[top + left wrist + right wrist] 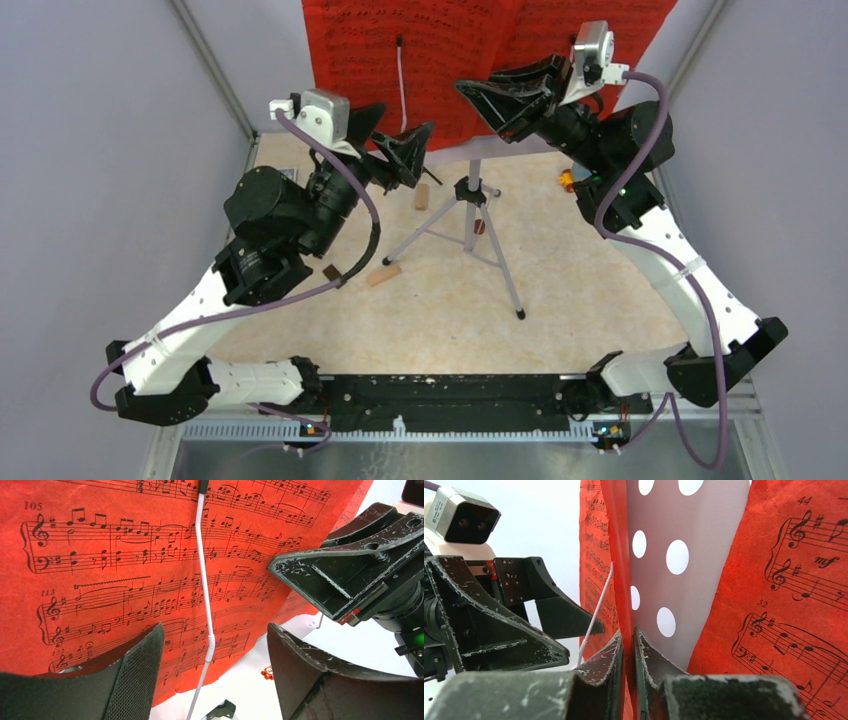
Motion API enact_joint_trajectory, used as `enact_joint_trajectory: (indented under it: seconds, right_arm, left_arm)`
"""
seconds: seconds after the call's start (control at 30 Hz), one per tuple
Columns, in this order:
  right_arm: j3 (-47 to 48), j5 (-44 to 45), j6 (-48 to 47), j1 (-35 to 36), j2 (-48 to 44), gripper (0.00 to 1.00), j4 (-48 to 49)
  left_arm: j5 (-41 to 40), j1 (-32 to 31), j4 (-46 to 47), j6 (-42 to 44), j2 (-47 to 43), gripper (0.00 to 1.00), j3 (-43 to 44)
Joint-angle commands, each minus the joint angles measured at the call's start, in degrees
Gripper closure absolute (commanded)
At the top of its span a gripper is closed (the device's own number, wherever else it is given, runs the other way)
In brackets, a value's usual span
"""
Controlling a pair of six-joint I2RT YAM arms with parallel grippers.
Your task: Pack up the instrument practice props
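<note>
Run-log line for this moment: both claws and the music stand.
right claw: shut on red sheet-music page edge | left claw: open, empty, facing page | music desk: on its tripod

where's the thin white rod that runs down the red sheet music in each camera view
top external: the thin white rod stands upright near the top, left of centre, on the red sheet-music pages.
left wrist: the rod runs top to bottom through the middle, over the printed staves.
right wrist: the rod is a thin slanted line left of centre, beside the red page's edge.
shared landmark: the red sheet-music pages.
</note>
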Motion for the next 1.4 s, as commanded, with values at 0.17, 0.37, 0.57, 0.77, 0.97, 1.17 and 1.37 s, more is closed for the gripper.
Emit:
enact_joint_trajectory:
  seconds: [0.17, 0.37, 0.57, 0.77, 0.97, 1.17, 1.37]
  right_arm:
    - [-0.5, -0.8, 1.6, 0.5, -2.8, 0.91, 3.5]
    - [-0.8, -1.1, 2.0, 0.5, -3.3, 0.91, 3.8]
    - [-0.9, -1.5, 2.2, 0.5, -3.6, 0.92, 3.8]
    - [-0.8, -1.6, 2.0, 0.4, -3.2, 0.92, 3.6]
    - [-0.6, -1.1, 2.3, 0.5, -2.6, 1.00, 3.2]
    - [-1.4, -0.9, 2.3, 0.5, -3.2, 1.00, 4.0]
    - [-1.7, -0.1, 1.6, 0.6, -4.6, 1.00, 3.8]
  left_arm:
    - [0.0, -0.1, 5.2, 2.2, 1.8, 0.37, 2.5]
    - [0.6, -0.1, 5.1, 2.5, 2.7, 0.51, 2.8]
    - [0.3, -0.1, 7.1, 2.8, 3.2, 0.57, 2.7]
    - [0.1, -0.1, 7.5, 3.3, 3.3, 0.63, 2.9]
    - [-0.5, 0.0, 8.4, 3.7, 3.3, 0.71, 2.5]
    - [-0.7, -0.1, 8.8, 3.8, 3.6, 0.84, 2.6]
    - [-1.7, -0.1, 8.9, 3.9, 3.2, 0.94, 2.2]
